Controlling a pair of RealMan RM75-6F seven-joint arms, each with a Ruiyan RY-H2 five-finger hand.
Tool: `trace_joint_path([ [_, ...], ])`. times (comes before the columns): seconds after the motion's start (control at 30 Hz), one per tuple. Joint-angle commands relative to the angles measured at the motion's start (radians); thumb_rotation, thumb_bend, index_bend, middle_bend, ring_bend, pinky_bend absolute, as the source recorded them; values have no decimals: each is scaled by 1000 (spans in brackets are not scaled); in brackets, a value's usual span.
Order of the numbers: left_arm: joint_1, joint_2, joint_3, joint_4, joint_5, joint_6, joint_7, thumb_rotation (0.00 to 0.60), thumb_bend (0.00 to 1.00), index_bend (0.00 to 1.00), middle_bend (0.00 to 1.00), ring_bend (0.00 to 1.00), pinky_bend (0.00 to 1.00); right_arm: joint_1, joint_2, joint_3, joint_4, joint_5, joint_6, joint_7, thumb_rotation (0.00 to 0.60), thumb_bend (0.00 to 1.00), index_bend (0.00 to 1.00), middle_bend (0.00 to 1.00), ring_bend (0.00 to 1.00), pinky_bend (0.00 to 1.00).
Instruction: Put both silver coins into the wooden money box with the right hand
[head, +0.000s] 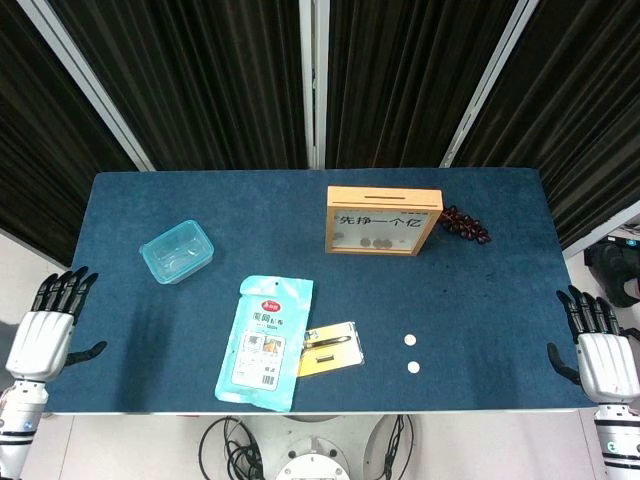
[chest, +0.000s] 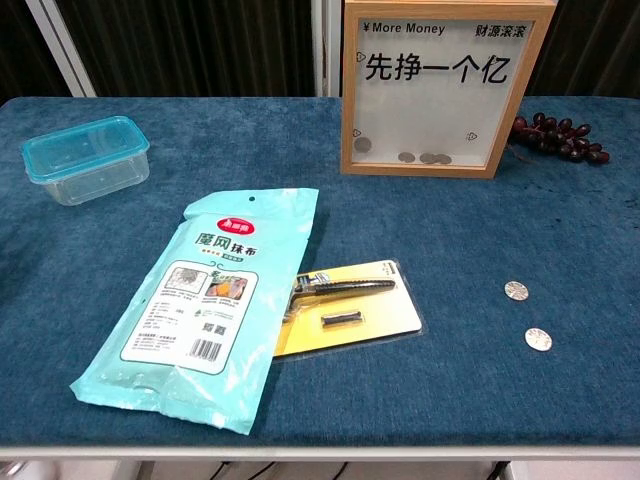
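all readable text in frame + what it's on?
"¥More Money": wooden money box, top left of its pane.
"财源滚滚": same pane, top right.
"先挣一个亿": same pane, large, centre.
"魔网抹布": teal packet, partly blurred; its smaller print and barcode digits are unreadable.
Yellow card: no legible text.

Two silver coins (chest: 516, 290) (chest: 539, 339) lie flat, near upright wooden money box (chest: 445, 90).
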Motion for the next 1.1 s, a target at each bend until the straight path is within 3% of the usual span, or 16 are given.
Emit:
trace_joint_path([
  [0.03, -3, -1, 0, 1, 1, -3, -1, 600, 48, 0, 0, 0, 0, 1, 0, 1, 1, 1, -2, -1, 600, 329, 0, 0, 0, 0],
  [0.53, 0, 4, -2, -7, 4, 4, -7, 600, 48, 0, 0, 0, 0, 19, 2, -19, 4, -66, 0, -5, 600, 329, 0, 0, 0, 0],
  [0.8, -3, -12, 2, 2, 6, -5, 1, 600, 48, 0, 0, 0, 0, 68, -2, -63, 10, -183, -34, -52, 600, 329, 0, 0, 0, 0],
  [1.1, 6, -24, 16, 3, 11, -3, 10, 600, 48, 0, 0, 0, 0, 121, -60, -131, 12, -259, -146, -127, 600, 327, 0, 0, 0, 0],
])
